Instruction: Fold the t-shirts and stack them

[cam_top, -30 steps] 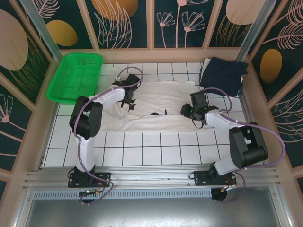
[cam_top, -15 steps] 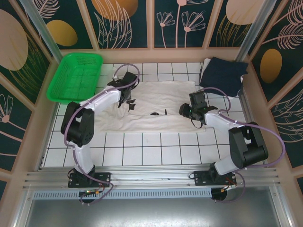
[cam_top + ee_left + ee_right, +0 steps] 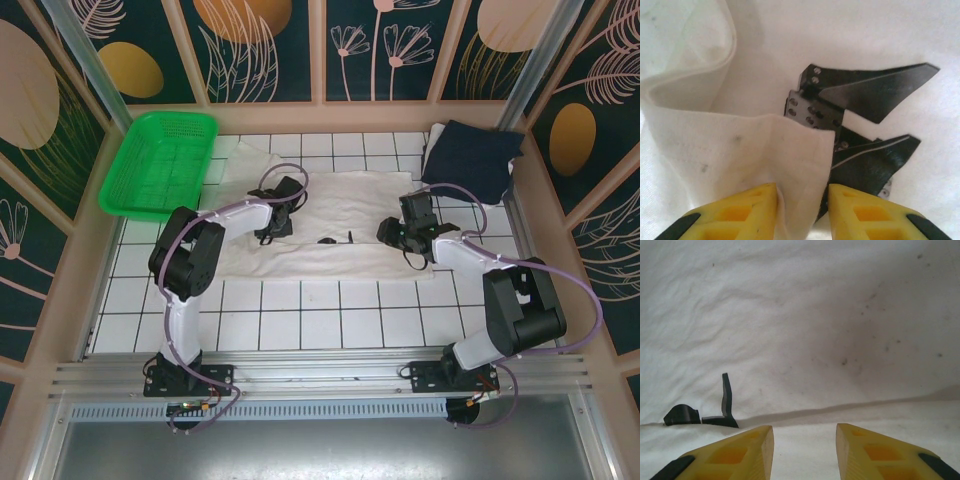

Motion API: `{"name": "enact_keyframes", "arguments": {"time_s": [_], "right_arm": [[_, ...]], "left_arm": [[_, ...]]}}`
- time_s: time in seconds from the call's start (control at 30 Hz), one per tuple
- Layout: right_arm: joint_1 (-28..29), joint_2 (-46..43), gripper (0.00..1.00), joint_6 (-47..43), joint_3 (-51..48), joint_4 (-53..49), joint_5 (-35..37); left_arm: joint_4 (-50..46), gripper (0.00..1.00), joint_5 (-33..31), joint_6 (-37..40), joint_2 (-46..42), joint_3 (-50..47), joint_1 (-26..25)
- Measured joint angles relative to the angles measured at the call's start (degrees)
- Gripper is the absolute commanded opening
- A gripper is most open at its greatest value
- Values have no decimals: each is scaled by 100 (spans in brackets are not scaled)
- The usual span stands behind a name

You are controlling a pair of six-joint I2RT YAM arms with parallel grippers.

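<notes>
And the left gripper (image 3: 276,222) has come back in. Half a second ago that arm was stretched out toward eleven o'clock; now the elbow's tucked and the wrist sits nearer the middle of the cream t-shirt (image 3: 340,200). From its own camera, the yellow fingers (image 3: 752,212) have a stitched hem corner standing up between them, so I'd call that a pinch on the shirt's left side. It looks like the first fold across is getting under way.

The right gripper (image 3: 392,233) has barely budged, parked at three o'clock on the shirt's right edge. Its jaws stand part-way apart with a raised layer of cloth across the gap, but I can't tell whether it's clamped or just resting there.

The shirt lies across the middle of the tiled table (image 3: 300,300), soft and matte, lightly rumpled, with a few dark specks. The black print (image 3: 865,100) on its chest is all sharp wedges. The navy t-shirt (image 3: 470,158) is already a squarish bundle at one o'clock, and the green mesh basket (image 3: 160,165) sits at ten.
</notes>
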Motion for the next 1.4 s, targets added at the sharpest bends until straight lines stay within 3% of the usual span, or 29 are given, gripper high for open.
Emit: {"name": "enact_keyframes", "arguments": {"time_s": [0.27,0.47,1.03,1.33,1.4], "right_arm": [[0,0,38,2,0,-2,0],[0,0,38,4,0,-2,0],[0,0,38,4,-2,-2,-2],[2,-7,38,111,-201,72,-92],[2,-15,38,111,-256,74,-107]], "left_arm": [[-48,0,-105,-31,256,295,11],[-39,0,-94,57,229,286,11],[649,3,350,343,-282,-195,-79],[1040,23,848,686,-319,-411,-81],[1047,31,892,756,-319,-398,-81]]}}
